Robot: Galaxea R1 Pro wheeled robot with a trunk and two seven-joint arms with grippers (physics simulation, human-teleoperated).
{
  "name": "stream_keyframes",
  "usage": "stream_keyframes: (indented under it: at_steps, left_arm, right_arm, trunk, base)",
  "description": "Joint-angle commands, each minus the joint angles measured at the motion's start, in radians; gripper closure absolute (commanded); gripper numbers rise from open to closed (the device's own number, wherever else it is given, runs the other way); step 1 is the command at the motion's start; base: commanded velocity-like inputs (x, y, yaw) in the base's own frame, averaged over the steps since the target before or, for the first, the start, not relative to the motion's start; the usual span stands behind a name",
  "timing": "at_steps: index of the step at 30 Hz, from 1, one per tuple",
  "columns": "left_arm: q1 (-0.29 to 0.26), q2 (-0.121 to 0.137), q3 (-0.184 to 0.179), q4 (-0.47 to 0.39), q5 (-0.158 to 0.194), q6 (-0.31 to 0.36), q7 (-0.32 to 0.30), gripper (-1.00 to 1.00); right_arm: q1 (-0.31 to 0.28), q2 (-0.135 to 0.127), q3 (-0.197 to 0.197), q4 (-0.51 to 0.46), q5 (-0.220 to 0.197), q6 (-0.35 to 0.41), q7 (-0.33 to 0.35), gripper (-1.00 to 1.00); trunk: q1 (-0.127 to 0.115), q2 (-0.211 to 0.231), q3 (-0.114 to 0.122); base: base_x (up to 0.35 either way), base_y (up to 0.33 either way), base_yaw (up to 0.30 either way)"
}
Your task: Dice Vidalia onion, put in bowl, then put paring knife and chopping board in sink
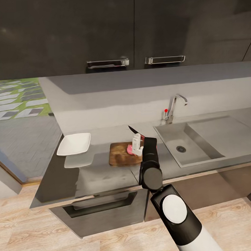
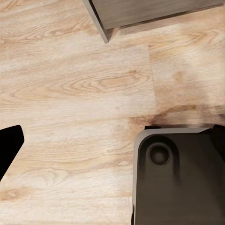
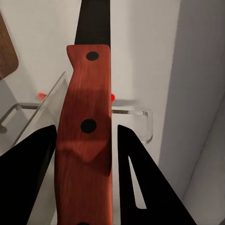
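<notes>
Gripped between both fingers of the right pincer (image 3: 84,173), the paring knife (image 3: 86,122) lies roughly level over the chopping board (image 1: 119,155). Just beneath the pincer, the Vidalia onion (image 1: 130,150) rests on that board. Left pincer is open and empty.
</notes>
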Motion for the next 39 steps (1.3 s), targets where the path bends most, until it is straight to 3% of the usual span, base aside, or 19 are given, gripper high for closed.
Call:
stream_keyframes:
  at_steps: [1,23,25,28,32,39]
  left_arm:
    - [0.000,0.001,-0.009,-0.002,0.010,-0.002,0.005,-1.00]
    - [0.000,0.001,-0.009,-0.002,0.010,0.001,0.005,-1.00]
    - [0.000,0.001,-0.009,-0.002,0.010,0.001,0.005,-1.00]
    - [0.000,0.001,-0.009,-0.002,0.010,0.001,0.005,-1.00]
    - [0.000,0.001,-0.009,-0.002,0.010,0.001,0.005,-1.00]
    - [0.000,0.001,-0.009,-0.001,0.010,0.000,0.005,-1.00]
  right_arm:
    - [-0.001,0.000,0.002,-0.001,0.011,0.002,0.010,1.00]
    - [-0.001,0.000,0.005,-0.001,0.006,0.001,0.003,1.00]
    - [-0.001,0.000,0.017,-0.003,0.006,0.000,0.001,1.00]
    - [-0.001,0.000,0.079,-0.005,0.006,0.001,-0.003,1.00]
    - [-0.001,0.000,0.134,-0.005,0.006,0.003,-0.005,1.00]
    - [-0.001,0.000,0.154,-0.004,0.002,0.019,-0.005,1.00]
  trunk:
    - [0.001,-0.002,-0.002]
    - [0.001,-0.002,-0.002]
    - [0.001,-0.002,-0.002]
    - [0.001,-0.002,-0.002]
    - [0.001,-0.002,-0.002]
    - [0.001,-0.002,-0.002]
  base:
    - [0.000,0.000,0.000]
    - [0.017,-0.018,0.000]
    - [0.177,-0.183,0.000]
    - [0.207,-0.206,0.000]
    - [0.222,-0.217,0.000]
    - [0.227,-0.222,0.000]
